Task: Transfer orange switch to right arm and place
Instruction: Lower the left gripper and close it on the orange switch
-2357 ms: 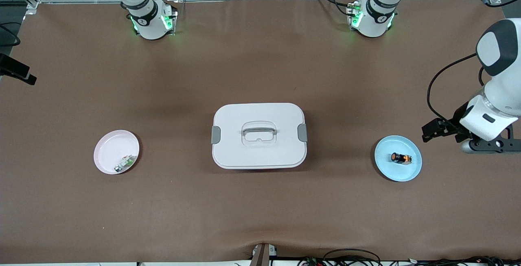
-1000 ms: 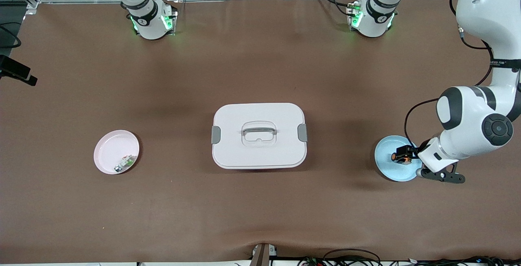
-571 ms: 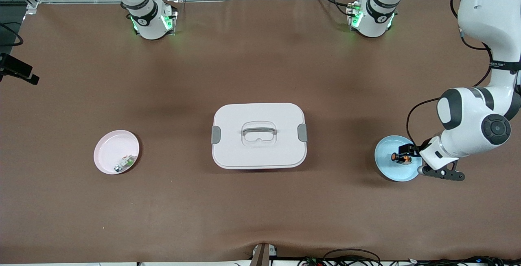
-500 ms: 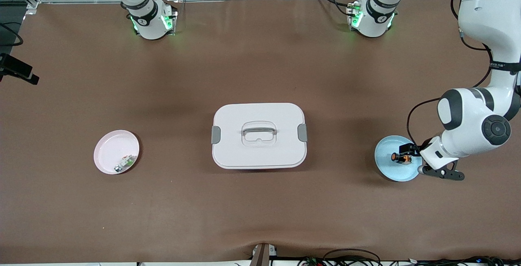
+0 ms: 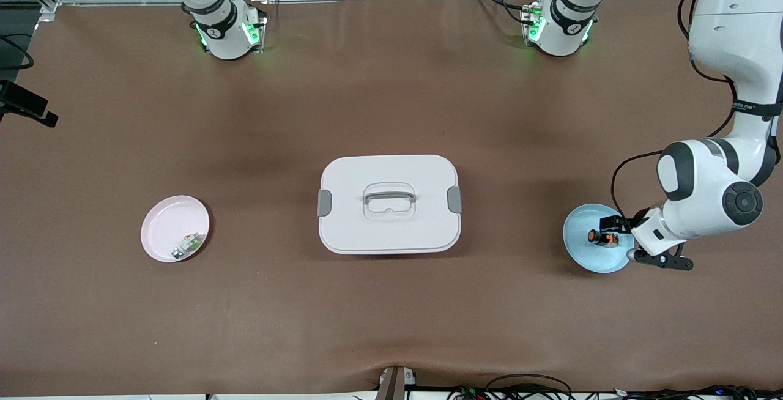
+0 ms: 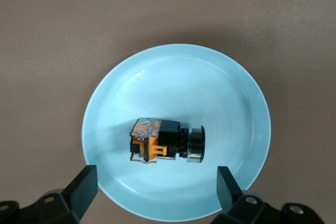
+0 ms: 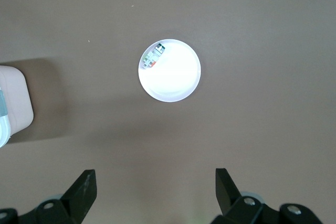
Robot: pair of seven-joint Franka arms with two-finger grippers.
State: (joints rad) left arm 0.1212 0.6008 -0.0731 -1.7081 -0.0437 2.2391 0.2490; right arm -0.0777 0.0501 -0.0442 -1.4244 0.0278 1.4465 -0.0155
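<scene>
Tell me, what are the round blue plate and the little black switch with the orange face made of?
The round blue plate looks like smooth plastic, maybe glazed ceramic: soft glare and faint rings show on its surface. The little black switch with the orange face looks like hard moulded plastic, matt black with orange parts, and its ribbed collar shines like metal, though that could be shiny plastic.

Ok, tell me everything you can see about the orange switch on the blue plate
The orange switch is a tiny stubby part: a black body with orange plastic at one end and a round dark collar at the other. It lies on its side near the middle of the light blue plate, toward the left arm's end of the table. The left gripper hangs open over it, touching nothing.
</scene>
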